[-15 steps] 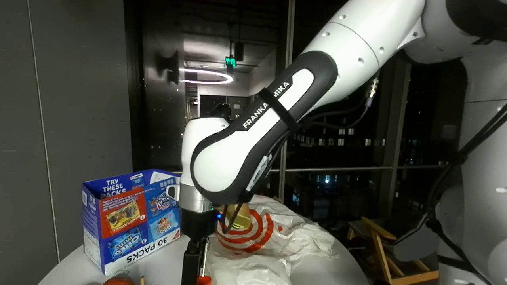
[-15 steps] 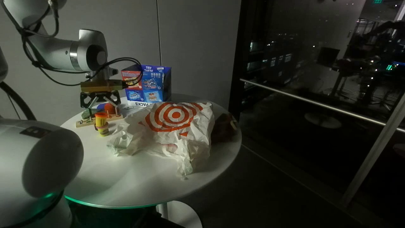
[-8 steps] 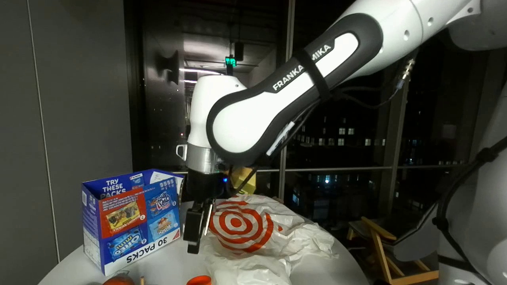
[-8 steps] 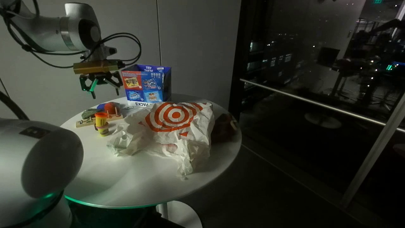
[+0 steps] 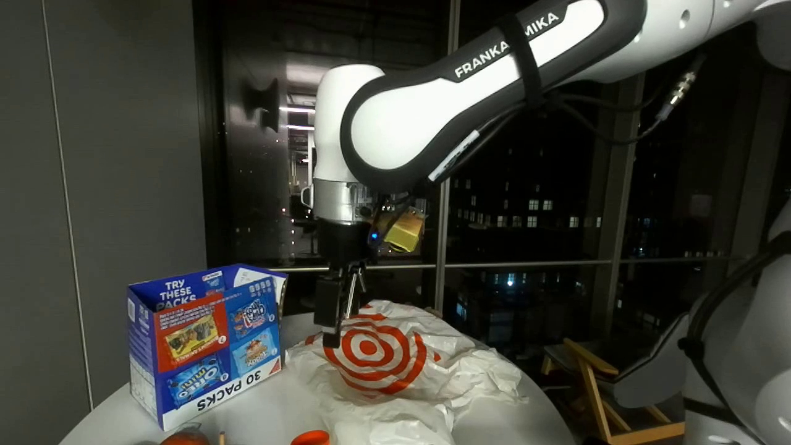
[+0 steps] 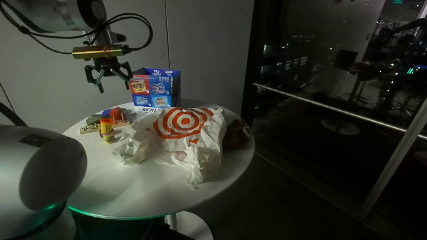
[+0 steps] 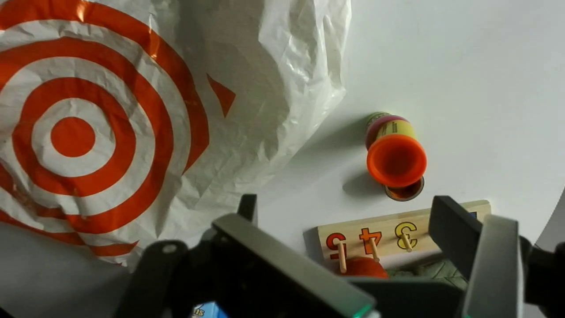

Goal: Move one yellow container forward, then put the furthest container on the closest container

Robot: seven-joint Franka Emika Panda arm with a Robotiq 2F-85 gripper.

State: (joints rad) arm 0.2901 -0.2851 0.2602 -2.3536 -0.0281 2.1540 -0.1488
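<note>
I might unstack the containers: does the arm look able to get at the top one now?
Probably yes, after lowering: the gripper hangs open, and in the wrist view nothing covers the top container.

In an exterior view the white-and-black arm (image 5: 457, 105) slants down from the upper right to a rounded joint (image 5: 388, 133), where the wrist (image 5: 340, 201) stands upright. The claw (image 6: 114, 88) below it points downward in both exterior views, its two fingers (image 6: 101, 87) spread well apart.
</note>
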